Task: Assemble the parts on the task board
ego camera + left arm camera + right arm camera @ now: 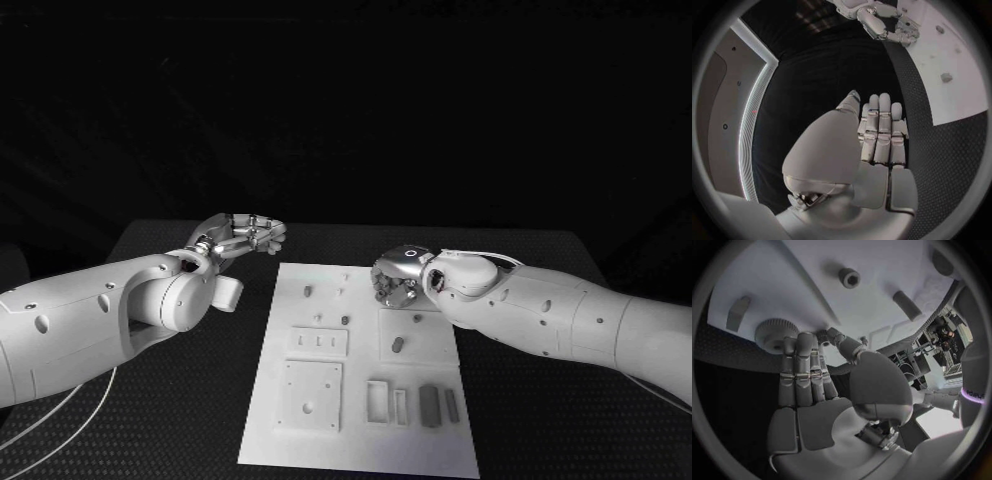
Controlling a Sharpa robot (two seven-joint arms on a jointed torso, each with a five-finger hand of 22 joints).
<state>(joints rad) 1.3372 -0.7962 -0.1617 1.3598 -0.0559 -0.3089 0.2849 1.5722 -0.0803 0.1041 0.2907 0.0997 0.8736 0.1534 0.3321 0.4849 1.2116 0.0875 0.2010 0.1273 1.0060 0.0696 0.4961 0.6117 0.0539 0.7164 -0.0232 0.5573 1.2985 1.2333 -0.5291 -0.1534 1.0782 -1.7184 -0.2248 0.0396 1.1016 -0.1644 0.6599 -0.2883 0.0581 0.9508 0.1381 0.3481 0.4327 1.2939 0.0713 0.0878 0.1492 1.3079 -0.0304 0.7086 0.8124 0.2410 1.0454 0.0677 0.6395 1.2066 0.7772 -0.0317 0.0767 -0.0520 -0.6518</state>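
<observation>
One white task board (325,440) lies in the middle of the black table (173,430). At its near end sit two grey bars (430,405) beside two open rectangular frames (378,399), and one square plate (312,396). Farther in lie one small slotted plate (319,343) and one short grey peg (397,345). Beyond that, the right hand (397,277) hangs over the board, fingertips (792,342) touching one round knurled part (773,333); whether it grips it, I cannot tell. Off the board's far left corner, the left hand (242,235) hovers with fingers partly bent, side by side, holding nothing.
</observation>
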